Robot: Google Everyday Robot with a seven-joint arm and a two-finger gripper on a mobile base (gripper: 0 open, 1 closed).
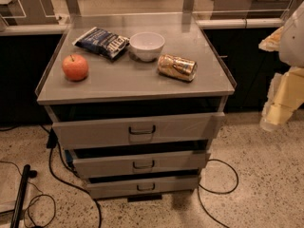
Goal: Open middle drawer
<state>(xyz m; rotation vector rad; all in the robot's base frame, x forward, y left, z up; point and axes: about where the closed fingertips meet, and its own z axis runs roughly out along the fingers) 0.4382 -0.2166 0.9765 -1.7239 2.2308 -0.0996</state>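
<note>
The grey metal cabinet (133, 82) stands in the middle of the camera view with three drawers. The middle drawer (109, 165) is wide and shallow, with a small dark handle (143, 165) at its centre. It sits pulled out a little, with a dark gap above it. The taller top drawer (95, 132) and the lowest drawer (114, 188) also stand slightly out. My gripper (275, 108) hangs at the right edge of the view, cream and white, well to the right of the cabinet and higher than the top drawer. It touches nothing.
On the cabinet top lie an apple (75, 67), a dark snack bag (102, 42), a white bowl (147, 45) and a gold can (177, 67) on its side. Black cables (223, 175) loop on the floor either side. A black pole (21, 194) lies at bottom left.
</note>
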